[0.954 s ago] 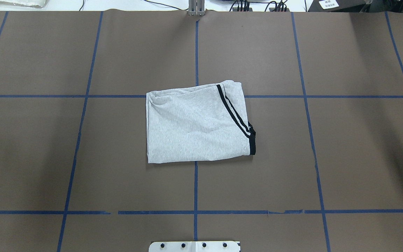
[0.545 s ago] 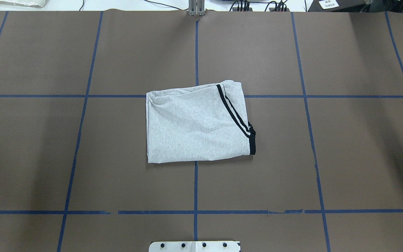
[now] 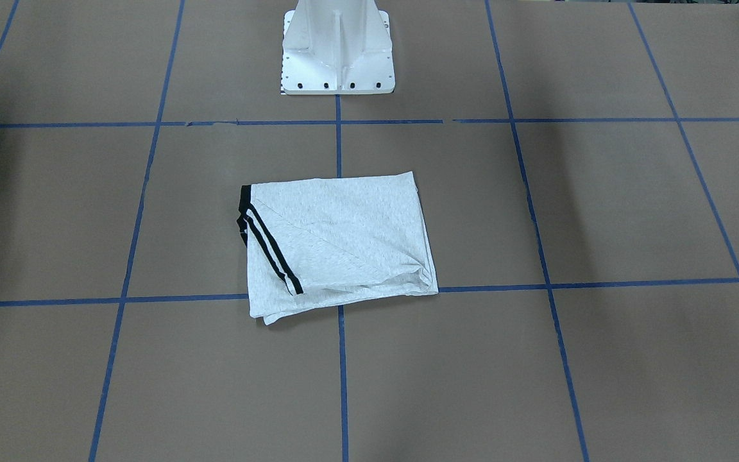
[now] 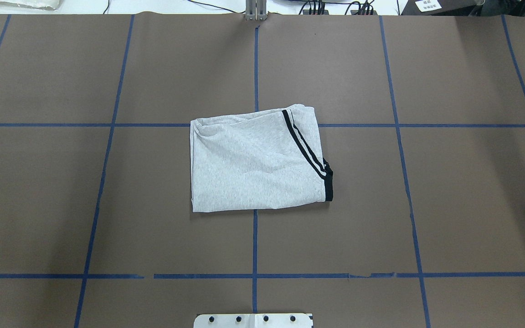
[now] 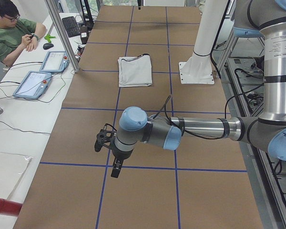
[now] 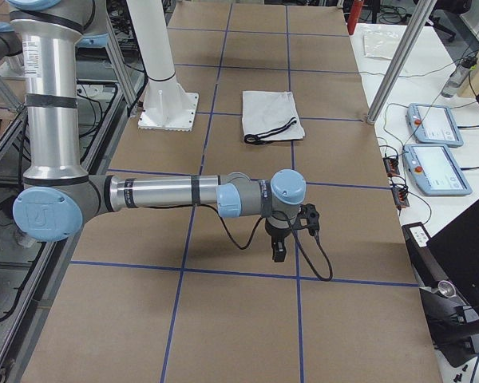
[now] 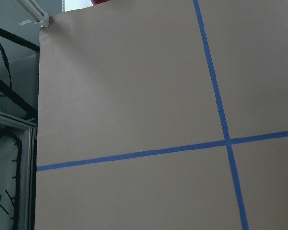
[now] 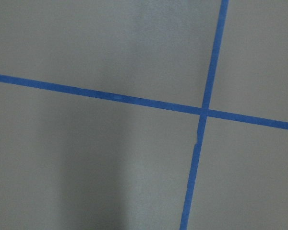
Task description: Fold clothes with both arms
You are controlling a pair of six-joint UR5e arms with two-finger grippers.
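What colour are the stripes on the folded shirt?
Black stripes on the grey shirt; clearest in the overhead view.

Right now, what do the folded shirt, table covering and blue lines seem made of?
T-shirt: soft knit, probably cotton jersey, matte heather grey; it lies limp and creased.
Table covering: likely brown paper, matte, thin-edged at the far side.
Blue lines: seemingly adhesive tape, with small torn gaps.
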